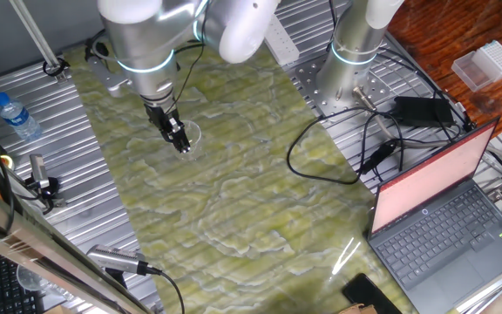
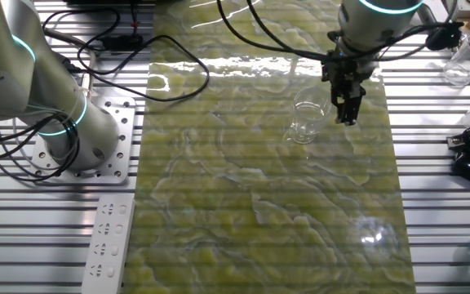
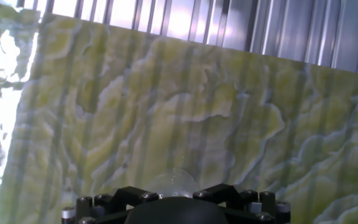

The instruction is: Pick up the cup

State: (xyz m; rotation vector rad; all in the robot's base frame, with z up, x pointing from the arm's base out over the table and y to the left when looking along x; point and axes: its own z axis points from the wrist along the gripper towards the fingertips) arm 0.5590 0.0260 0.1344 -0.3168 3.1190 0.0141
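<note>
In one fixed view the cup [image 1: 189, 135] stands on the green-mat desk [image 1: 234, 209], touching the fingers [image 1: 179, 139]. In the other fixed view the cup [image 2: 306, 120] sits just beside the fingers [image 2: 348, 106]; their spread seems narrow, though I cannot tell. The hand view shows its rim [image 3: 174, 180] faintly.

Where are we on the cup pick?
Done: the end effector is down at the cup, which stands upright on the green mat. In hand: closing in for a grasp; in the other fixed view the fingers sit beside the cup's rim, and I cannot tell whether they touch or straddle it. Left: shut on the cup and lift; it looks to be resting on the mat.
</note>
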